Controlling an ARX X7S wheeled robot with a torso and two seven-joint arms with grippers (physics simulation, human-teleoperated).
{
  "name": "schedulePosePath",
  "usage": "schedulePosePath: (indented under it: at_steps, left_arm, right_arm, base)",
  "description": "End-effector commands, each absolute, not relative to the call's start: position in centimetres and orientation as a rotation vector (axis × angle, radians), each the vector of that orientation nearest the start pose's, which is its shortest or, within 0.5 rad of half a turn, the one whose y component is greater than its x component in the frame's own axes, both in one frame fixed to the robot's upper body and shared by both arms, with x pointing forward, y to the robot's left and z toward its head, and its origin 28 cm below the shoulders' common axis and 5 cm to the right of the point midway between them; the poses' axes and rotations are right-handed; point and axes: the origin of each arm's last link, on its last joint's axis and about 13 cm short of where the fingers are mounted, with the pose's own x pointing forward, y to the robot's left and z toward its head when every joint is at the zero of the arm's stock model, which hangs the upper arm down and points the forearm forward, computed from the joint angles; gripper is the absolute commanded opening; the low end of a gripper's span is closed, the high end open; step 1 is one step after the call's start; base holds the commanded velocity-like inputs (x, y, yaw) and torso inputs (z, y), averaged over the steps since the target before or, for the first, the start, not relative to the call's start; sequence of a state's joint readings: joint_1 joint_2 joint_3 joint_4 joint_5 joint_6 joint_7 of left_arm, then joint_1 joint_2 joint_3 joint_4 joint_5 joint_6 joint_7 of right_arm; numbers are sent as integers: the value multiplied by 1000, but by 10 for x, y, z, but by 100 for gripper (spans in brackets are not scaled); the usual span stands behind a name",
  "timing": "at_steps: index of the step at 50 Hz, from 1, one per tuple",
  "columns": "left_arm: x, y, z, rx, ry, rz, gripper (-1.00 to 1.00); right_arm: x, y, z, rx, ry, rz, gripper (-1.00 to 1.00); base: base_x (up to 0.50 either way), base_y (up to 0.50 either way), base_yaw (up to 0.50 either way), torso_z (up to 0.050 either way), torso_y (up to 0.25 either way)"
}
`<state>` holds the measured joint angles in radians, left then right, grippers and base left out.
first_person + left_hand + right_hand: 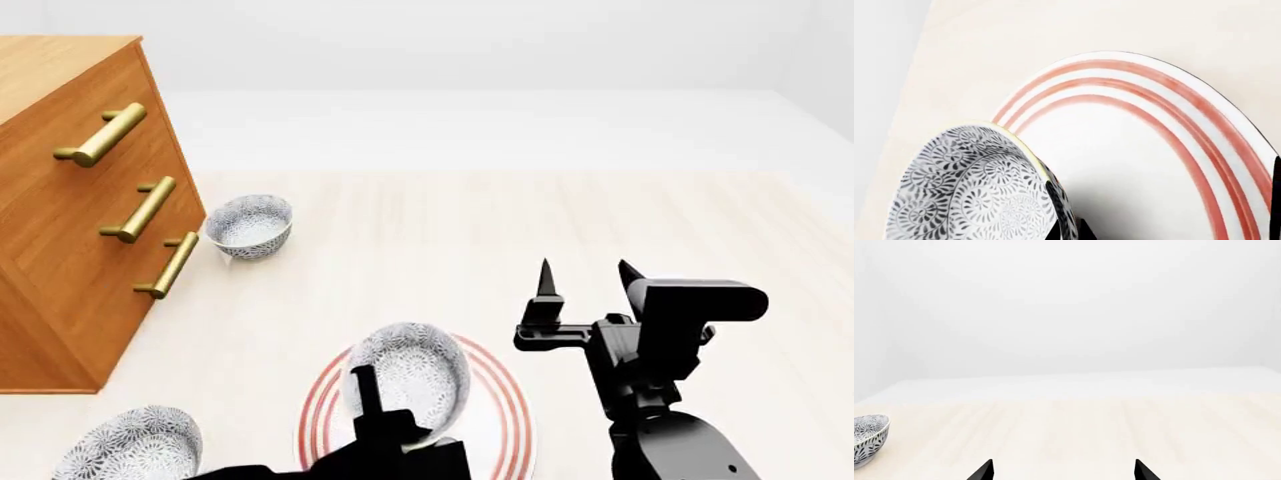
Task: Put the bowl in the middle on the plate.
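Near the front edge of the pale wood counter point(534, 230), the small round deep bowl with grey-and-white floral speckle point(411, 372) sits over the wide shallow white plate with thin red rings point(507, 400), tilted toward its left side; whether it is fully set down I cannot tell. Left gripper point(363, 388) pinches the bowl's near rim, one of the fingers point(1054, 192) inside the wall, so it is closed on the bowl. Right gripper point(587, 275) hangs above the counter just right of the plate, fingers spread apart and empty.

Handling guess: bowl looks like glazed ceramic, stiff, smooth, likely slippery and chippable; the rim is the only real hold, a thin-wall pinch, so it can swing. Plate likely the same material, so contact should be soft.

Two more matching bowls: one point(248, 224) by the brown wood drawer cabinet point(67, 220), one point(128, 446) at the front left corner.

No brands, labels or readable writing.
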<state>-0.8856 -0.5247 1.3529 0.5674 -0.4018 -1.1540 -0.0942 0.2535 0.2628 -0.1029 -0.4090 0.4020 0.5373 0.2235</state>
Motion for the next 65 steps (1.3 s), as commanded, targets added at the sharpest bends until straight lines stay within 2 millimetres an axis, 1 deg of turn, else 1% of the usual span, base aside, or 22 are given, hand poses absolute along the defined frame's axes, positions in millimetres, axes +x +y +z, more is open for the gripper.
schedulePosePath:
  at_steps: [1,11,26,32,33,47,54,57,60,62,65]
  left_arm:
    - [222,164,108,1064,336,-864,-100]
    - [223,164,105,1060,352,-869,-100]
    - [224,166,96,1062,379,-879,-100]
    - [224,166,97,1068,392,-884,-100]
    - [224,166,98,1068,398,-880,100]
    - [222,167,107,1072,389,-882,100]
    - [218,169,123,1082,363,-882,100]
    - [208,172,139,1084,338,-904,100]
    - [194,176,159,1067,339,-957,100]
    - [184,179,176,1064,322,-984,100]
    - [178,183,189,1077,296,-992,100]
  right_arm:
    - [244,-113,120,67,-65,48,100]
    - [244,-113,121,67,-69,48,100]
    - [244,-112,119,69,-67,47,100]
    - [245,-112,119,69,-65,48,100]
    - [245,-112,119,69,-65,49,100]
    - [245,-112,118,69,-62,52,100]
    - [245,-112,119,68,-64,53,100]
    - [245,-112,120,69,-65,53,100]
    - [245,-112,121,67,-66,54,100]
    - [245,-112,121,67,-68,54,100]
    - [245,-111,122,67,-71,57,100]
  base:
    - [0,0,0,0,0]
    - [0,0,0,0,0]
    - [0,0,0,0,0]
    - [0,0,0,0,0]
    - [0,0,0,0,0]
    - [0,0,0,0,0]
    - [0,0,0,0,0]
    - [0,0,0,0,0]
    - [0,0,0,0,0]
    - [0,0,0,0,0]
    - [0,0,0,0,0]
